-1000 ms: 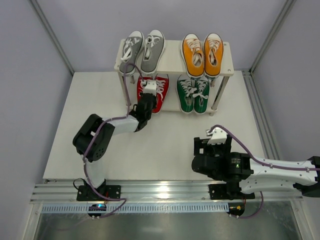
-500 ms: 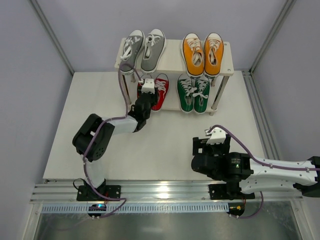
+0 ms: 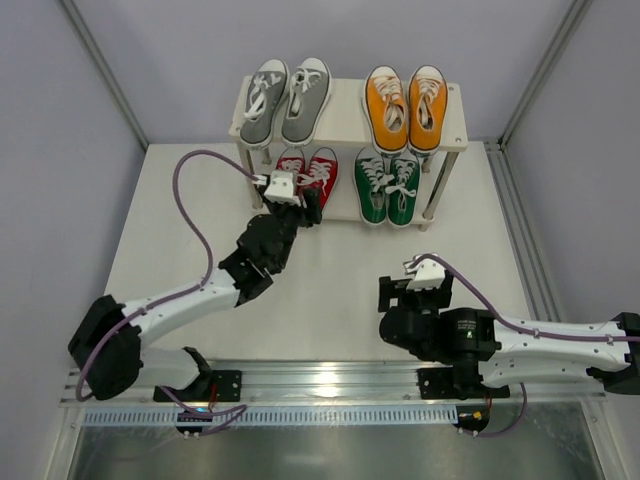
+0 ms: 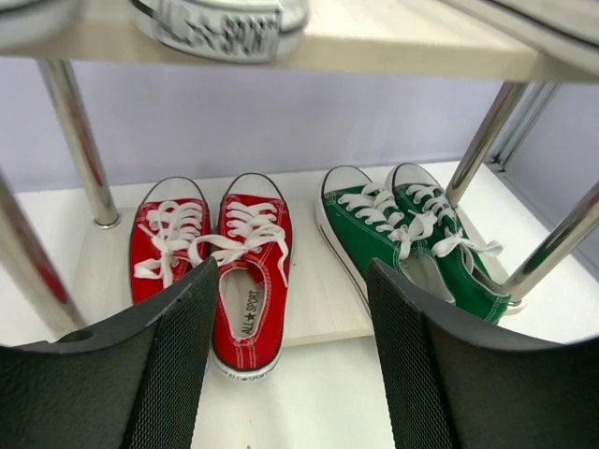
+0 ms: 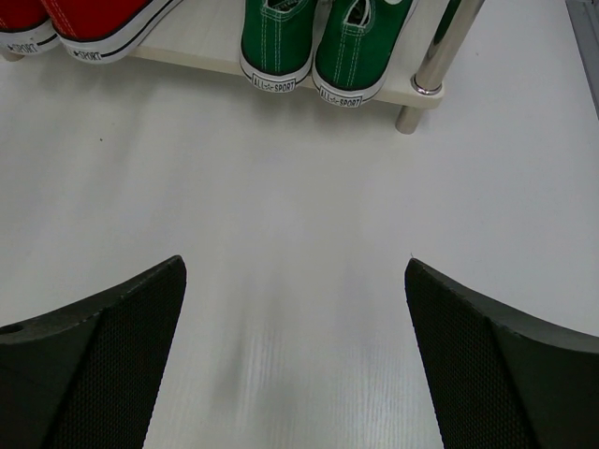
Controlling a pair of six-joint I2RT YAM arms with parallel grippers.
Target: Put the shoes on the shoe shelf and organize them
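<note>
Metal leg [image 4: 82, 140] left of red shoes [image 4: 251, 271] — L gripper [image 4: 292, 281] agape nr heels.

Showing matt woven canvas on the red sneakers [image 4: 271, 281] and green sneakers [image 4: 365, 243], with white cloth laces and smooth, rubbery soles. Gleaming as polished, reflective metal along the shelf legs [image 4: 81, 140]. Looking like pale, smooth wood on the lower board [image 4: 323, 299]. Carrying a black, finely dimpled matt facing on the left gripper pads [image 4: 178, 374].
</note>
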